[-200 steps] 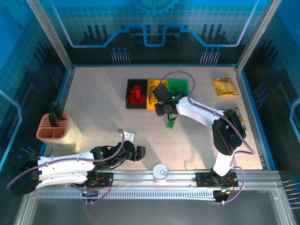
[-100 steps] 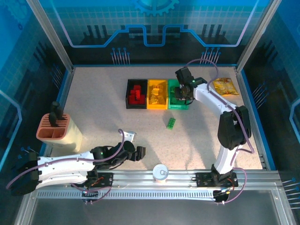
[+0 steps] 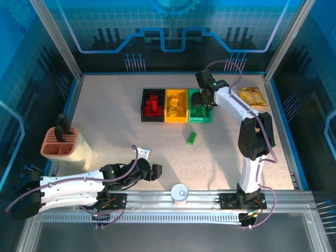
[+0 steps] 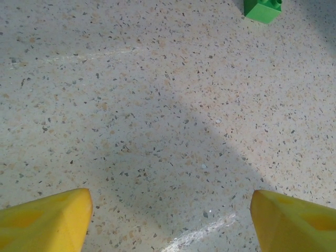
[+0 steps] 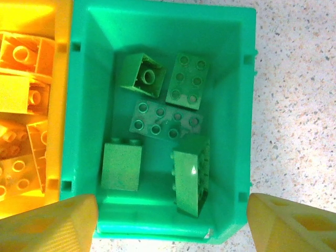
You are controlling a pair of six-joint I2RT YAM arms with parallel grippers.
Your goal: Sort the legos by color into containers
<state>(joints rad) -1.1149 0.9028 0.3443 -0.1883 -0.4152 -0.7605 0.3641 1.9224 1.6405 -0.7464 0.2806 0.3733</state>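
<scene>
Three containers stand in a row at mid-table: a black bin (image 3: 143, 105) with red legos (image 3: 153, 105), a yellow bin (image 3: 176, 119) and a green bin (image 3: 199, 118). My right gripper (image 3: 202, 101) hangs over the green bin (image 5: 84, 105), open (image 5: 170, 226) with nothing between its fingers. Below it lie several green legos, one tilted on its side (image 5: 190, 176). Yellow legos (image 5: 21, 58) fill the neighbouring bin. One green lego (image 3: 192, 137) lies loose on the table in front of the bins. My left gripper (image 3: 157, 170) rests low near the front, open (image 4: 170, 226) over bare table, the loose green lego (image 4: 262, 8) far ahead.
A terracotta ridged holder (image 3: 60, 143) stands at the left edge. Yellow snack packets (image 3: 252, 97) lie at the back right, another (image 3: 269, 132) behind the right arm. A white round can (image 3: 180, 192) sits on the front rail.
My right arm swung from in front of the yellow bin to above the green bin, and its jaws went from shut to open. The left arm has not moved.
</scene>
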